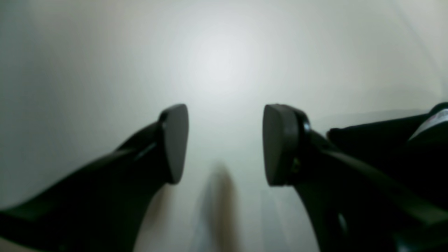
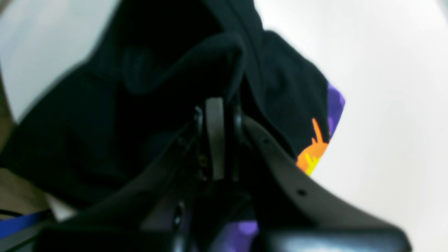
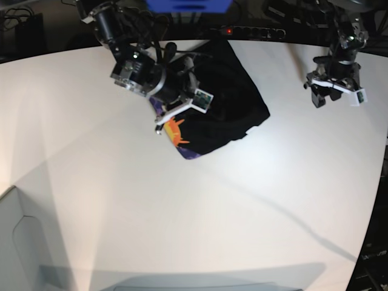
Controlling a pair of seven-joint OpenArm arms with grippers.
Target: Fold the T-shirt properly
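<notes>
White table [image 3: 121, 200], T-shirt [image 3: 224, 109] bunched at its far middle.
Your right gripper [image 2: 215, 140] pinched a black fold; the left gripper [image 1: 225, 143] hung spread, empty. A thin pinch could have slipped, I'd judge.

The large black cloth T-shirt [image 3: 233, 100] lies crumpled at the far middle of the table, its orange-and-purple print peeking out at its near-left corner.
</notes>
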